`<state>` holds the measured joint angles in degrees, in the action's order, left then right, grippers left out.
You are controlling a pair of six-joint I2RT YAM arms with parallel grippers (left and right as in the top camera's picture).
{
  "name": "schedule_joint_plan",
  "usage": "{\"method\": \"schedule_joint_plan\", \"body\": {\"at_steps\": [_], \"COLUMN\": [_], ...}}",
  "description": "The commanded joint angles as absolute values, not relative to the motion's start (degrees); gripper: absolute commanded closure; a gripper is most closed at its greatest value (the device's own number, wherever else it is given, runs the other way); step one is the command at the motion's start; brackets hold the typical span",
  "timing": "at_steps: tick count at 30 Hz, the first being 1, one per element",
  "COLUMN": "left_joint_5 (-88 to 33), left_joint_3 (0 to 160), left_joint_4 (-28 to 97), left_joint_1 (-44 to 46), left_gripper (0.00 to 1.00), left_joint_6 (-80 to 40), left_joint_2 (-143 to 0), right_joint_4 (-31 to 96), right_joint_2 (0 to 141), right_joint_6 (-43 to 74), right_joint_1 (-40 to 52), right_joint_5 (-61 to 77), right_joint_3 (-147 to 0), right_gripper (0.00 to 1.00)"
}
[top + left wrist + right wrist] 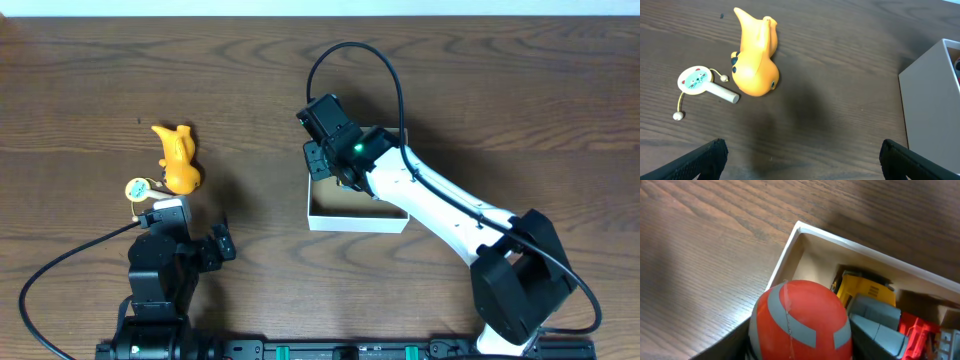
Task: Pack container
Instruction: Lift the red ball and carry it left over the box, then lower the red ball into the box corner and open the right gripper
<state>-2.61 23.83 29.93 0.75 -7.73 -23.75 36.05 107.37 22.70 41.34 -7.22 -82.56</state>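
Observation:
The container (355, 222) is a white square box, brown inside, at the table's middle. It also shows in the right wrist view (790, 245) and at the right edge of the left wrist view (930, 100). My right gripper (325, 160) is shut on a red ball with grey stripes (800, 320) and holds it over the box's near-left corner. A yellow toy (862, 287) and a red toy (917, 330) lie inside the box. My left gripper (802, 155) is open and empty above bare table, left of the box.
An orange-yellow duck toy (178, 158) lies on the table at the left, also in the left wrist view (756, 55). A small round rattle drum with a handle (137, 188) lies beside it, also in the left wrist view (696, 81).

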Motion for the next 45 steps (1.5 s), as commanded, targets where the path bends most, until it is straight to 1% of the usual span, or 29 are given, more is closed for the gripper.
{"method": "schedule_joint_plan", "body": {"at_steps": [1,4,17,25,26,27,28,29,31,33,34,35,45], "left_joint_5": [-2.57,-2.57,-2.57,-2.57,-2.57,-2.57,-2.57,-2.57,-2.57,-2.57,-2.57,-2.57,-2.57], "left_joint_3": [25.19,25.19,25.19,25.19,25.19,25.19,25.19,25.19,25.19,25.19,25.19,25.19,25.19], "left_joint_4": [30.02,30.04,30.83,30.83,30.81,30.81,30.81,30.81,30.81,30.83,30.83,30.83,30.83], "left_joint_1": [0.45,0.45,0.45,0.45,0.45,0.45,0.45,0.45,0.45,0.45,0.45,0.45,0.45], "left_gripper": [0.02,0.02,0.02,0.02,0.02,0.02,0.02,0.02,0.02,0.02,0.02,0.02,0.02], "left_joint_6": [-8.29,-8.27,-8.27,-8.27,-8.27,-8.27,-8.27,-8.27,-8.27,-8.27,-8.27,-8.27,-8.27], "left_joint_2": [-23.81,-23.81,-23.81,-23.81,-23.81,-23.81,-23.81,-23.81,-23.81,-23.81,-23.81,-23.81,-23.81], "right_joint_4": [35.68,35.68,35.70,35.83,36.16,36.73,37.76,38.68,40.91,43.07,44.29,45.30,49.25], "right_joint_2": [107.96,107.96,107.94,107.92,107.90,107.77,107.59,107.50,107.22,106.94,106.72,106.59,106.30], "right_joint_6": [22.00,22.00,22.00,21.93,21.56,20.62,20.05,20.08,20.10,20.08,20.08,20.08,14.04], "right_joint_1": [41.32,41.25,41.12,40.69,40.69,40.75,40.80,40.91,41.01,41.01,41.01,41.01,42.11], "right_joint_5": [-7.92,-7.92,-8.03,-8.12,-7.79,-6.92,-6.20,-6.13,-6.13,-5.41,-4.97,-4.73,2.24], "right_joint_3": [-82.72,-82.72,-82.72,-82.72,-82.72,-82.72,-82.72,-82.72,-82.72,-82.72,-82.72,-82.72,-82.72], "right_gripper": [0.45,0.36,0.30,0.31,0.33,0.39,0.48,0.54,0.74,0.91,0.97,0.99,0.99]}}
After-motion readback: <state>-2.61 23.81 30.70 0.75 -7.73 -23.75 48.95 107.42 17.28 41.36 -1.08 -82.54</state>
